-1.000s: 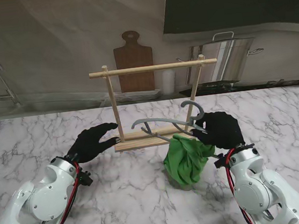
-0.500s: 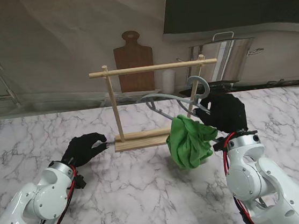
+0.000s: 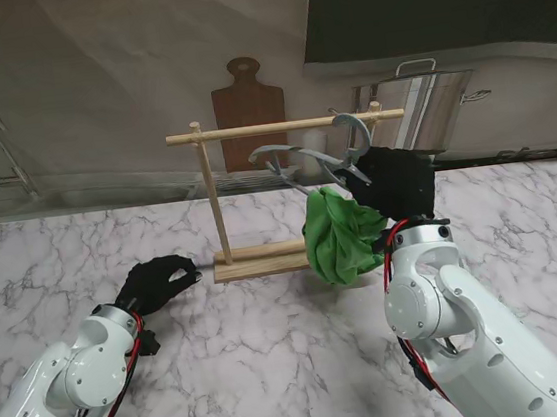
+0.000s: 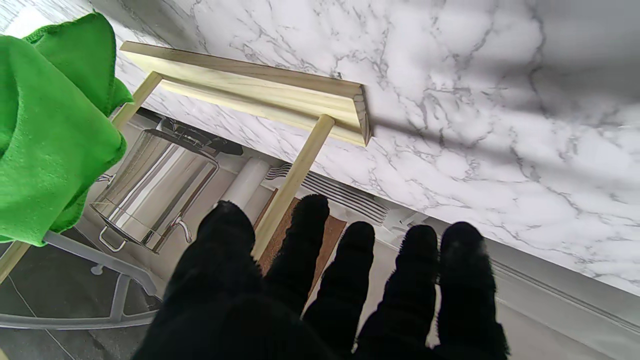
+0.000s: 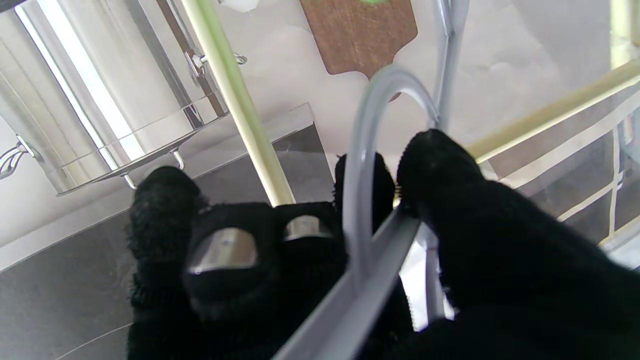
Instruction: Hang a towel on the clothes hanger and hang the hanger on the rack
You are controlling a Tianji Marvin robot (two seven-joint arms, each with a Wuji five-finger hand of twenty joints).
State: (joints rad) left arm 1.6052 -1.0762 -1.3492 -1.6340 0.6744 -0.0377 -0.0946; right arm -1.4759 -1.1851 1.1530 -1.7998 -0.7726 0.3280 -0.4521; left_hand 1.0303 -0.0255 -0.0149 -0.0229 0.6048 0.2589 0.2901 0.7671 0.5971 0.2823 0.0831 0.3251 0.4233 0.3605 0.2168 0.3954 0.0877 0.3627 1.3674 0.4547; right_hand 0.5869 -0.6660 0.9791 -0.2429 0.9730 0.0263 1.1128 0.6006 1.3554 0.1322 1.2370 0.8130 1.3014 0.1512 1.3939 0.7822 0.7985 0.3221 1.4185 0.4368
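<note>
Setting: marble bench [image 3: 277, 370] with kitchen things along the back wall behind it.
Hanger: we hold the grey clothes hanger [image 3: 298, 156] in our right robot hand [image 3: 391, 183], fingers clamped on its neck just under the hook; the right wrist view shows the hook [image 5: 375, 125] curving up between our fingertips.
Towel: the green towel [image 3: 340, 234] is draped over the hanger and hangs bunched just beside that robot hand, clear of the bench.
Change: over the last second we have lifted hanger and towel a little higher, towards the top bar, and the left robot hand has drawn back from the base.
Meaning: the towel step looks done; we judge that what remains is to carry the hook over the bar and lower it on.
Rack: the wooden rack [image 3: 214, 191] stands just ahead of the right robot hand; the hook sits close to the top bar [image 3: 250, 130] near its right post, not yet over it as far as we can tell.
Left robot hand [image 3: 156, 283]: holds nothing, fingers loosely curled and apart, near the rack's base [image 4: 260, 92] without touching.
Containers: a steel stockpot [image 3: 427, 101] stands beyond the right robot hand, lid on, contents hidden.
</note>
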